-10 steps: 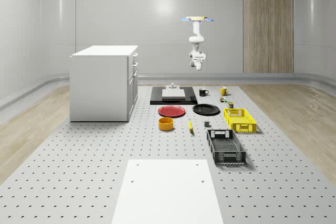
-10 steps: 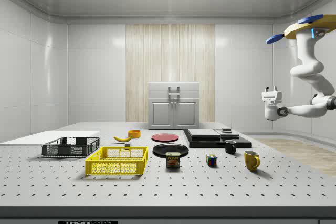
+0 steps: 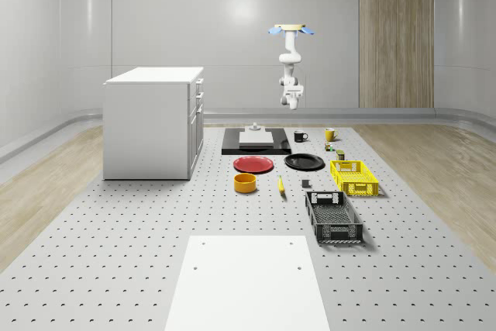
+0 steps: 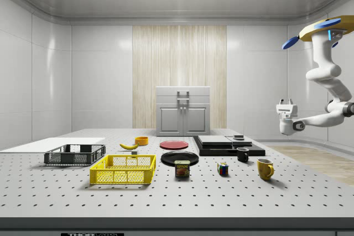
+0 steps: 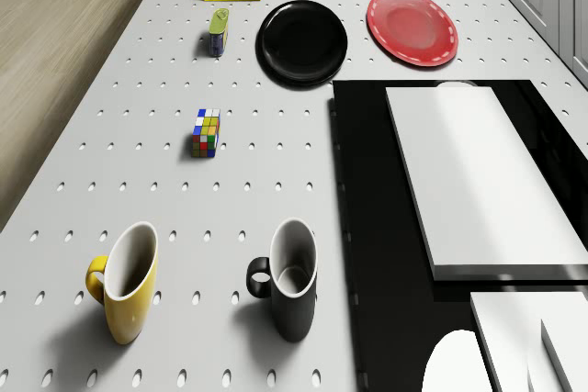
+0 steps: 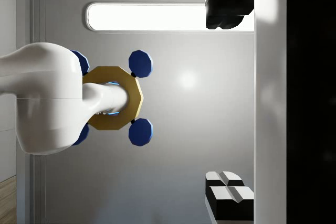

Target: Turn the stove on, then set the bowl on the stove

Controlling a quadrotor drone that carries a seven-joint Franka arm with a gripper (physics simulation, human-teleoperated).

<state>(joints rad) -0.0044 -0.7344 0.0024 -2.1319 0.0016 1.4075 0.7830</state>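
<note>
Meanwhile, the drone (image 4: 322, 27) is hovering high past the table's (image 3: 116, 261) far end, beyond the stove (image 3: 256, 142), and in the side view the gripper (image 4: 285, 103) is now pointing upward and sitting slightly lower and further toward the 3 o'clock side than half a second ago. In the wrist view its fingers (image 6: 229, 195) are standing well apart, gripping nothing. The tin (image 4: 182, 168) is reading "SPAM". The bowl (image 3: 246, 183), a plain yellow-orange round dish, is resting on the table at the red plate's (image 3: 254, 164) 6 o'clock in the whole-scene view.
</note>
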